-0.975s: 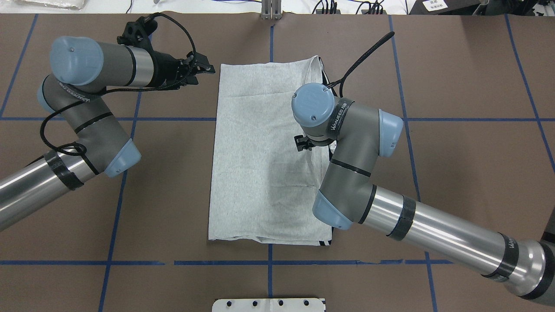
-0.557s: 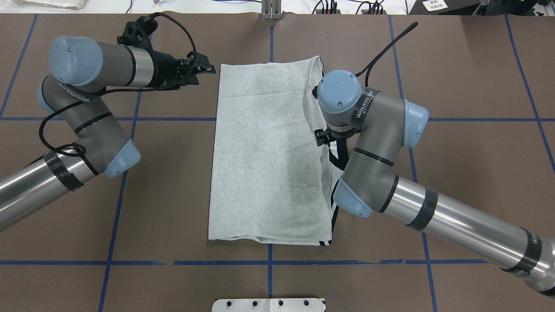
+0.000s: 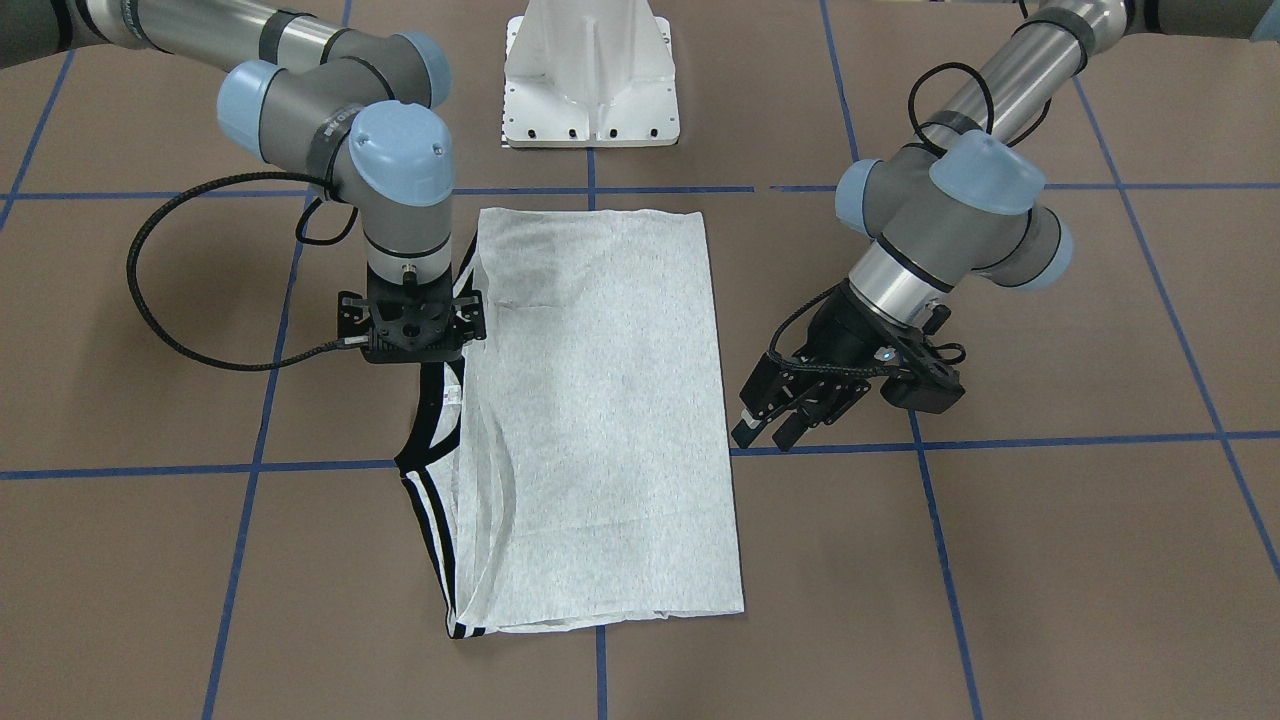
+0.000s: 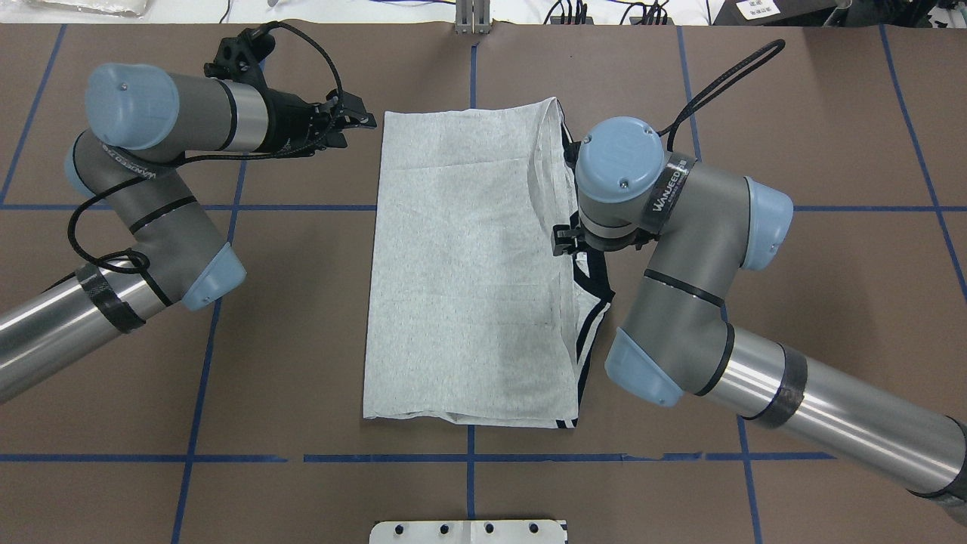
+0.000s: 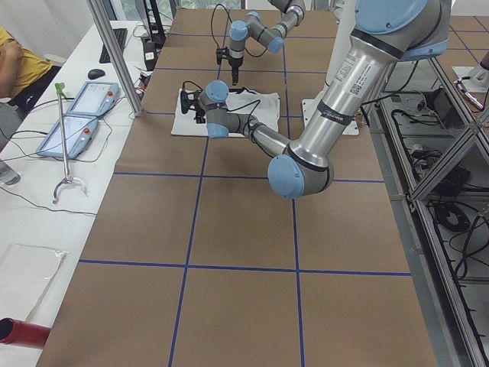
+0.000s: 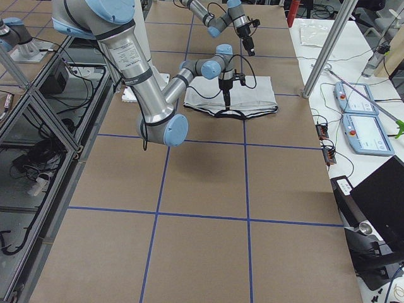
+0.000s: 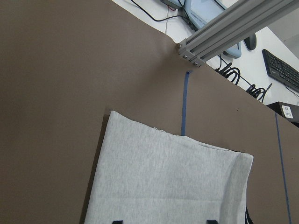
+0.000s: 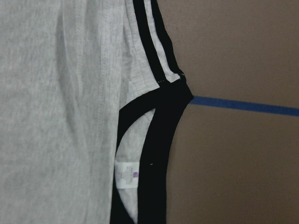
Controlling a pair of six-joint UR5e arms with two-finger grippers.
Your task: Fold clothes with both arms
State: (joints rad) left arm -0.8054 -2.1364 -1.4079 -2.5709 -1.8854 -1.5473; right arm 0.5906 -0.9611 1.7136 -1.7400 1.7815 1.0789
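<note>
The right gripper (image 4: 563,240) is hanging over the black collar (image 8: 161,154) at three o'clock of the T-shirt (image 4: 468,264), fingers hidden, cannot tell; the left gripper (image 4: 355,121), fingers apart, is hovering at eleven

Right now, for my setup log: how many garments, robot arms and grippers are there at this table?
T-shirt: 1
Robot arms: 2 (left arm, right arm)
Grippers: 2 (left gripper, right gripper)
Total: 5
</note>
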